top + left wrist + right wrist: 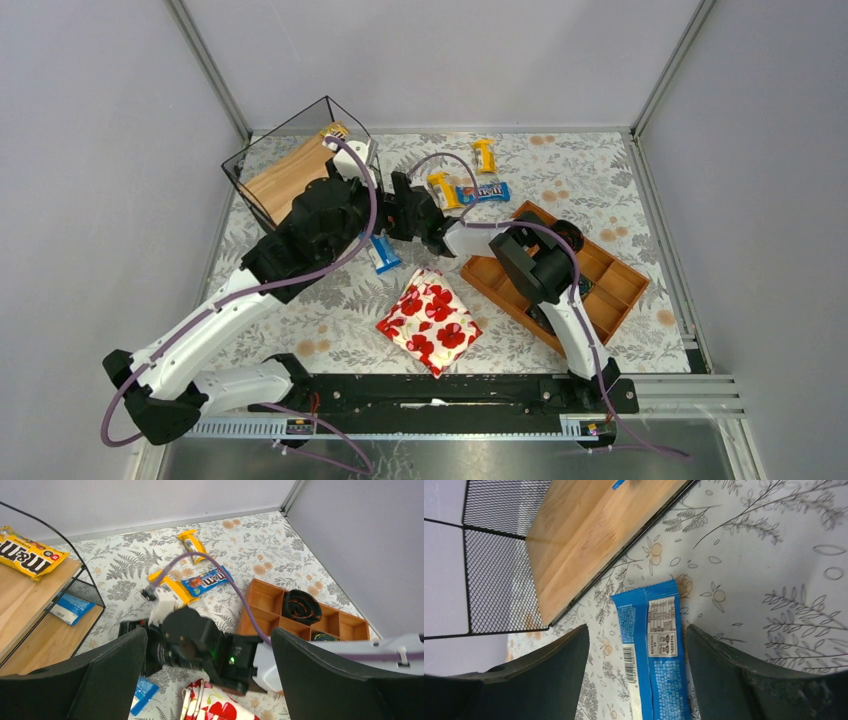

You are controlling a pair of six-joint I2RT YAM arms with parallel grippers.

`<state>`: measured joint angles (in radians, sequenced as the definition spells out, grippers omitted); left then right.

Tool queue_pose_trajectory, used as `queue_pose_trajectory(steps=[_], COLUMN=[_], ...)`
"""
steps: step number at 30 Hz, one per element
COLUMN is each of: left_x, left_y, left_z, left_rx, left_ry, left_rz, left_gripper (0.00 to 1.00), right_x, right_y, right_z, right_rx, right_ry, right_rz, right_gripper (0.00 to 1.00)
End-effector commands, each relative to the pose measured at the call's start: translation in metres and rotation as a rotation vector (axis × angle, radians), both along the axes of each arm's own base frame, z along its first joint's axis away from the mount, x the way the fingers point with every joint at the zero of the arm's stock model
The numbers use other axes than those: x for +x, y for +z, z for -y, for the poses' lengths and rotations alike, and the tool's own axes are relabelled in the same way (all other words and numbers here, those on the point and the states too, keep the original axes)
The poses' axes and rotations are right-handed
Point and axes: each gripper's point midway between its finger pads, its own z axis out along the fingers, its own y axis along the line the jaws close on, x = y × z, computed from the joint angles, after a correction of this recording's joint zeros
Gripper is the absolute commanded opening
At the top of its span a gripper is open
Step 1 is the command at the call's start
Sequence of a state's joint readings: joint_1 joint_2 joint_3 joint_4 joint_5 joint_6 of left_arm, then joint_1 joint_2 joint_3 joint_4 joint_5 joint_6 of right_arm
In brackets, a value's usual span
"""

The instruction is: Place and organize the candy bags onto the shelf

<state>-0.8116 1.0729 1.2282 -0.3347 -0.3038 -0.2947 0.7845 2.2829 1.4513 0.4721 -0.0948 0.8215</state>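
The shelf (285, 172) stands at the far left, with a yellow candy bag (27, 555) on its top board and a blue one (70, 608) on the lower board. My right gripper (637, 627) is open, with its fingers either side of a blue candy bag (656, 655) that lies face down on the table beside the shelf (594, 535); that bag also shows in the top view (383, 253). My left gripper (208, 630) is open and empty, held above the right wrist. Two yellow bags (485, 155) (443, 188) and a blue bag (483, 192) lie on the far table.
A white pouch with red poppies (430, 322) lies in the near middle. A reddish-brown compartment tray (620, 300) sits at the right and holds a black coiled item (301, 606). Both arms crowd the space between shelf and tray.
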Motion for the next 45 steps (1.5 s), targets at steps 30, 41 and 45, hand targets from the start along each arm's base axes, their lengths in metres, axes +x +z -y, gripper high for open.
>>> queue_pose_trajectory(steps=[30, 41, 45], left_x=[-0.034, -0.033, -0.032], left_y=[0.062, 0.056, 0.055], left_z=[-0.031, -0.025, -0.024], left_rx=[-0.194, -0.183, -0.179], left_ry=[-0.012, -0.021, -0.023], left_rz=[0.172, 0.161, 0.157], left_gripper=[0.99, 0.99, 0.99], right_x=[-0.118, -0.071, -0.053], right_y=[-0.015, -0.037, -0.033], right_z=[0.032, 0.051, 0.048], right_rx=[0.118, 0.187, 0.226], right_ry=[-0.418, -0.5, -0.49], right_rz=[-0.479, -0.42, -0.37], right_gripper=[0.77, 0.63, 0.61])
